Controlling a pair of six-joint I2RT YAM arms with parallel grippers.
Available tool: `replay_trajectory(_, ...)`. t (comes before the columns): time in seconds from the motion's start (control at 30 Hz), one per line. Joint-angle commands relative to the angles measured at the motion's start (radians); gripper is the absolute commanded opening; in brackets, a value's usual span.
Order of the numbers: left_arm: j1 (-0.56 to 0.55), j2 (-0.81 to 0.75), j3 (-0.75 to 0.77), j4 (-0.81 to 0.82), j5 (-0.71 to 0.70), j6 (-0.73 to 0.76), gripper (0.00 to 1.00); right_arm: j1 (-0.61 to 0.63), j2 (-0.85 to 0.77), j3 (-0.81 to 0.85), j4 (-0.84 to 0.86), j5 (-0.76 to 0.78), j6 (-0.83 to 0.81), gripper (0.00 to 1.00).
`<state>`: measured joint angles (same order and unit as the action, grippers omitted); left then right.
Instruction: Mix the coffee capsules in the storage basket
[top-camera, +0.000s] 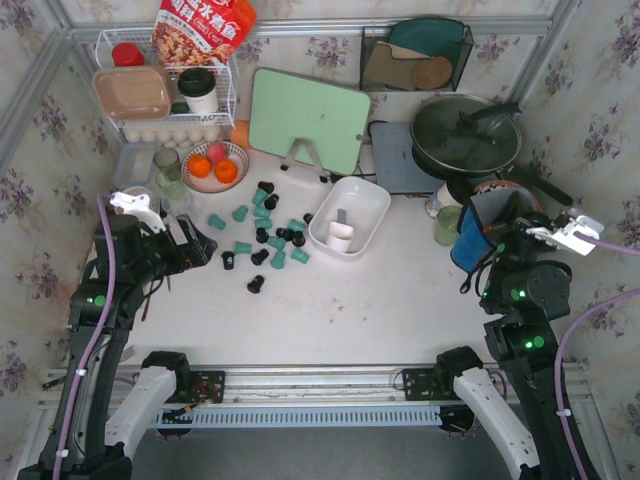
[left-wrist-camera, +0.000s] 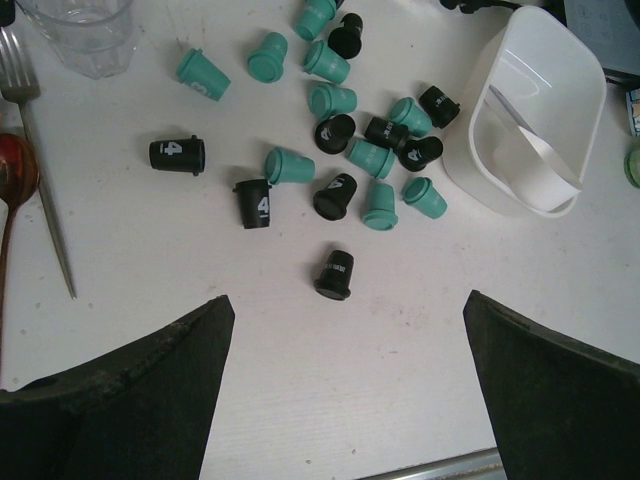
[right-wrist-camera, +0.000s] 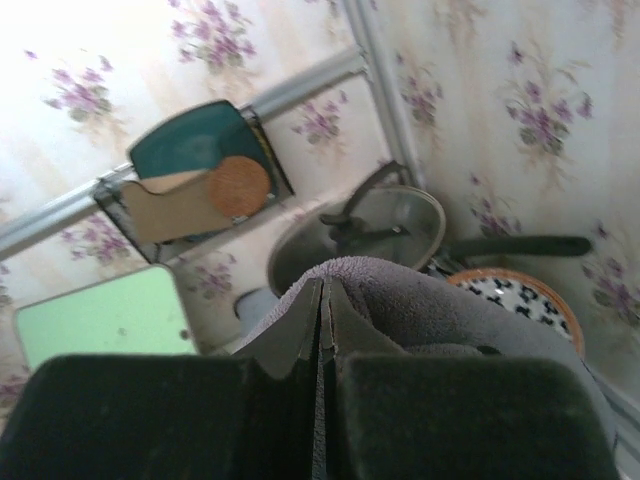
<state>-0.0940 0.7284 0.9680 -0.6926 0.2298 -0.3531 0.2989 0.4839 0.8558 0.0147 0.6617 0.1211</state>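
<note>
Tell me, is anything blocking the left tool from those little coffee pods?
Nothing visible does. Only bare table lies between the open left tool and the nearest black capsule; the fork lies well off to one side.

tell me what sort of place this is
Probably a mock kitchen counter in a test cell: a lidded frying pan, a green cutting board and a bowl of fruit stand on a white table, walled by floral-papered panels.
</note>
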Motion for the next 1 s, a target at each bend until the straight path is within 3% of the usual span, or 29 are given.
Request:
replay_trajectory(0.0, -0.007, -0.004, 0.002, 0.017, -0.023, 0.014, 1.00, 0.000, -0.016, -0.011, -0.135, 0.145, 0.064, 0.00)
replay_trajectory(0.4, -0.025, -0.024, -0.002, 0.020, -0.032, 0.017, 1.00, 0.000, -0.056, -0.137, -0.196, 0.227, 0.193, 0.00)
replay_trajectory(0.7, -0.038, -0.039, -0.008, 0.022, -0.053, 0.021, 1.00, -0.002, -0.047, -0.289, -0.290, 0.276, 0.457, 0.00)
replay_trajectory(0.87, -0.042, -0.041, -0.009, 0.023, -0.053, 0.021, 1.00, -0.021, -0.008, -0.352, -0.317, 0.364, 0.486, 0.00)
replay_trajectory(0.97, -0.048, -0.041, -0.009, 0.023, -0.055, 0.021, 1.00, -0.071, 0.006, -0.406, -0.241, 0.406, 0.433, 0.00)
